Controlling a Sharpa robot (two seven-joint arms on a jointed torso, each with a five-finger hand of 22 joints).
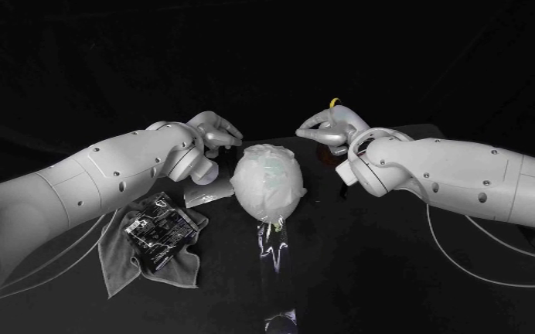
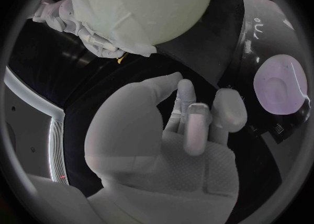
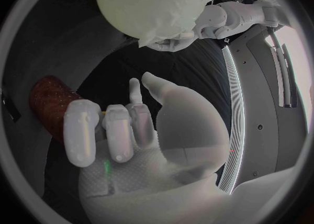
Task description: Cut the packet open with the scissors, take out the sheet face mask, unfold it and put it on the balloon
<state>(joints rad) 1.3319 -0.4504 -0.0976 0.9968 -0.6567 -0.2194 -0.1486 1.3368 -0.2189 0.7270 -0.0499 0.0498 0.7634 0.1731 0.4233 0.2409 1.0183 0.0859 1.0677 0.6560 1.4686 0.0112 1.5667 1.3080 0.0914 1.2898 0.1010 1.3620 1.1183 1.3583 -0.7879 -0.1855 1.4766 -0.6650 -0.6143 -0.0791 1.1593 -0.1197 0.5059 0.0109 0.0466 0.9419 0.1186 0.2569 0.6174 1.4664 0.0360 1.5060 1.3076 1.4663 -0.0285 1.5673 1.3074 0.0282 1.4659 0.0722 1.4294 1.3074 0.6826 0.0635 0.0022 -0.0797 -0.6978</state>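
Observation:
The balloon (image 1: 267, 182) lies in the middle of the table with the pale sheet mask draped over it; it also shows in the wrist views (image 2: 141, 7) (image 3: 154, 1). My left hand (image 1: 214, 133) (image 2: 190, 124) hovers just left of the balloon's far end, fingers curled in and holding nothing. Opposite it, my right hand (image 1: 329, 129) (image 3: 124, 127) is curled the same way and holds nothing. A yellow loop (image 1: 335, 103), apparently the scissors' handle, sticks up behind the right hand. The cut packet (image 1: 161, 226) lies on a grey cloth (image 1: 151, 260) at the left.
A glossy silver-grey piece lies between the cloth and the balloon. Clear film (image 1: 273, 241) glints on the table in front of the balloon. A dark red object (image 3: 49, 103) sits beside my right hand.

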